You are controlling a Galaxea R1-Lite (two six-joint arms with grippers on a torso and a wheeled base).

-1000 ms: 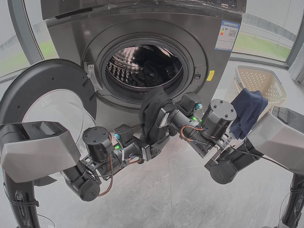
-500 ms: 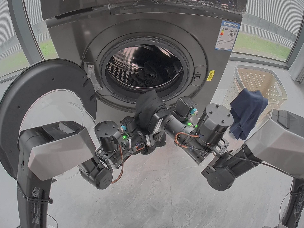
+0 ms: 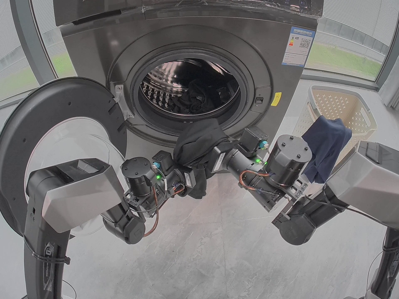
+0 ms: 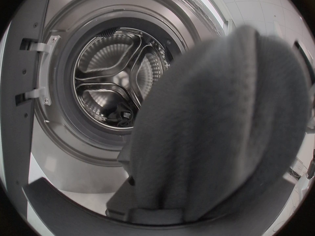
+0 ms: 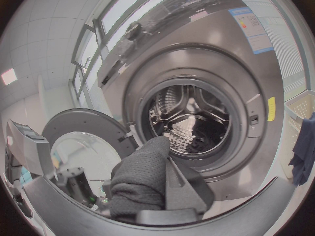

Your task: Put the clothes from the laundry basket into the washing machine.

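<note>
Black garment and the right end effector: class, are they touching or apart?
Touching. The right wrist view shows the black garment pressed against the right end effector, wrapping it with no gap.

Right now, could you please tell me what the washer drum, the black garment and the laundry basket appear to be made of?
Drum: looks like polished stainless steel, mirror-bright with embossed dimples.
Black garment: a soft knit or mesh fabric, matte, with an open weave visible up close; the fibre is unclear.
Laundry basket: apparently moulded beige plastic, smooth, with perforated walls.
</note>
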